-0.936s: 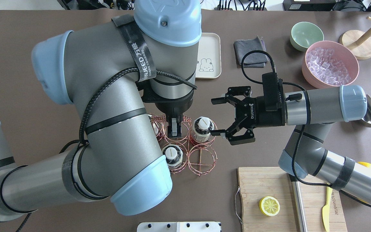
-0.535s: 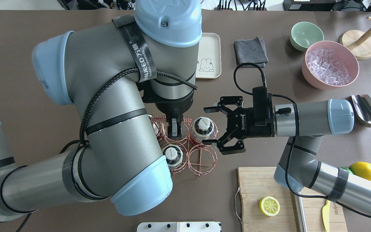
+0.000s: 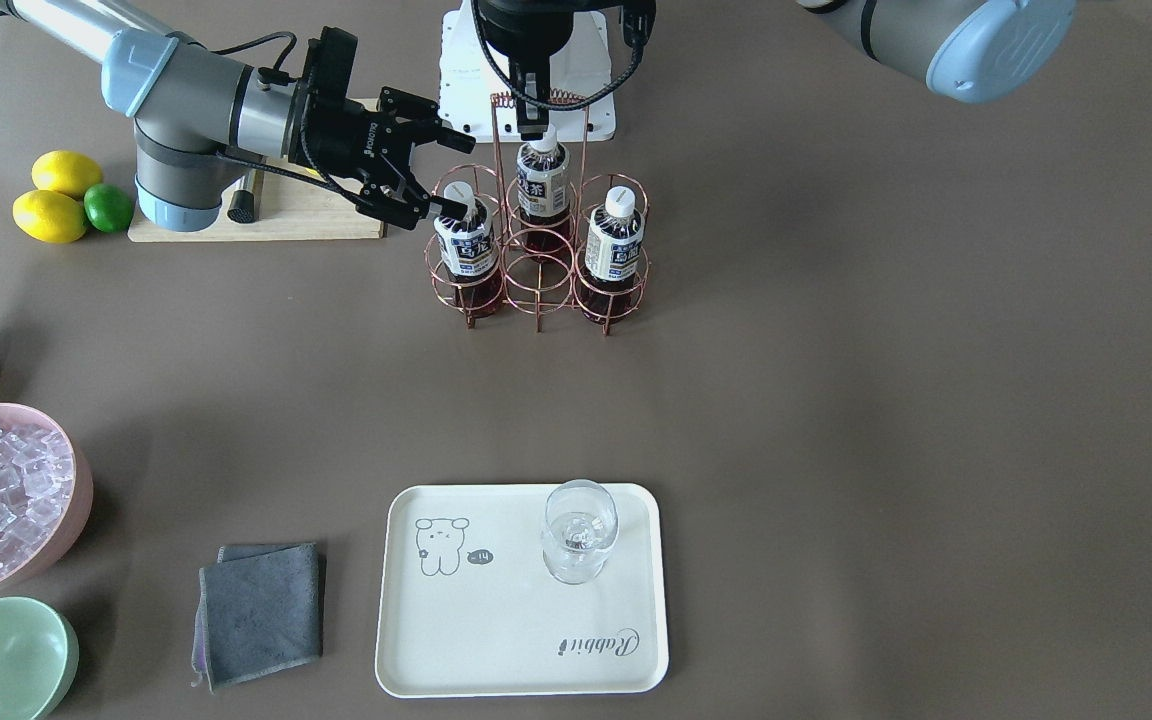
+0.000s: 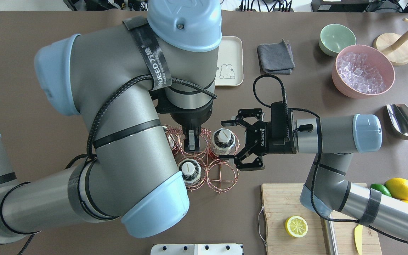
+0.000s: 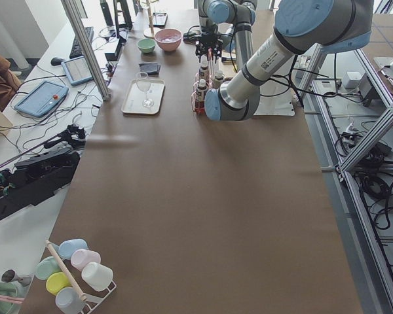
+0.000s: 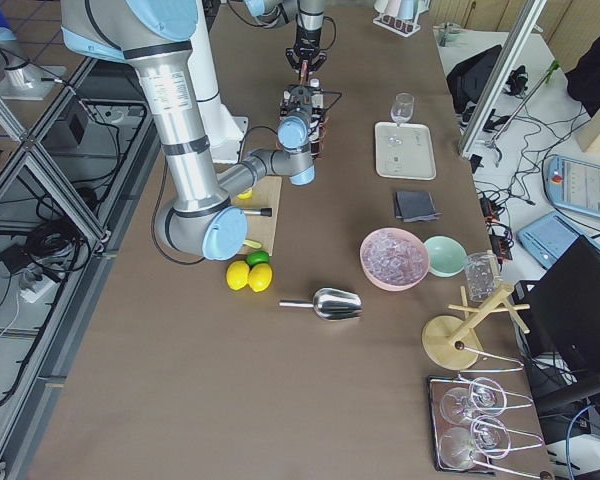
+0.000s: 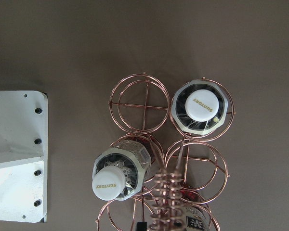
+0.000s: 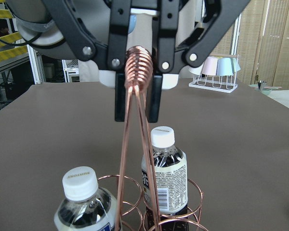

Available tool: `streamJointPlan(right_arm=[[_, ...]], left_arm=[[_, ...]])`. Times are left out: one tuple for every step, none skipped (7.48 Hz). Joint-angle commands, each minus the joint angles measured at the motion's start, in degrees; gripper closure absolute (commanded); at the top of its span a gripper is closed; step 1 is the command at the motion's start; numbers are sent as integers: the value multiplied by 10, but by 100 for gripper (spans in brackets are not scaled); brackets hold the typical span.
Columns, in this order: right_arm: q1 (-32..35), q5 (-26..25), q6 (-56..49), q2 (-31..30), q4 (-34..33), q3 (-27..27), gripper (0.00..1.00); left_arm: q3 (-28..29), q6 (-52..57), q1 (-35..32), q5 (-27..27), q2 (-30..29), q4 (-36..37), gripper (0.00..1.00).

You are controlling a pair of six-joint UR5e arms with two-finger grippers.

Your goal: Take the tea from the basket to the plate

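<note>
Front-facing: right gripper (image 3: 443,172), jaws apart, straddles the tea (image 3: 464,248) in the basket (image 3: 539,290)'s corner cell. The plate (image 3: 496,660) lies well apart from the basket (glass (image 3: 578,530) aboard).
Right wrist: left gripper (image 8: 136,101) clamped on the handle (image 8: 137,62), likely steadying the basket.

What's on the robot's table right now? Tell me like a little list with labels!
target tea: one of three standing in the basket
right gripper: jaws open, one on each side of that tea
left gripper: jaws shut on the basket's handle
plate: holds only a glass; no tea on it yet
</note>
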Motion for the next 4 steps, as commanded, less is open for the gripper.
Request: streamJointPlan(right_arm=[[-2,-11,-22,-1,-5,-3,37],[-2,-11,-22,-4,-5,-2,45],[-1,-11,-22,-4,-5,-1,45],[1,-11,-22,-4,-5,-1,45]], left_arm=[[-1,0,0,0,0,1,100],[0,0,0,-1,0,1,100],[1,0,0,0,0,0,100],[1,0,0,-1,0,0,100]])
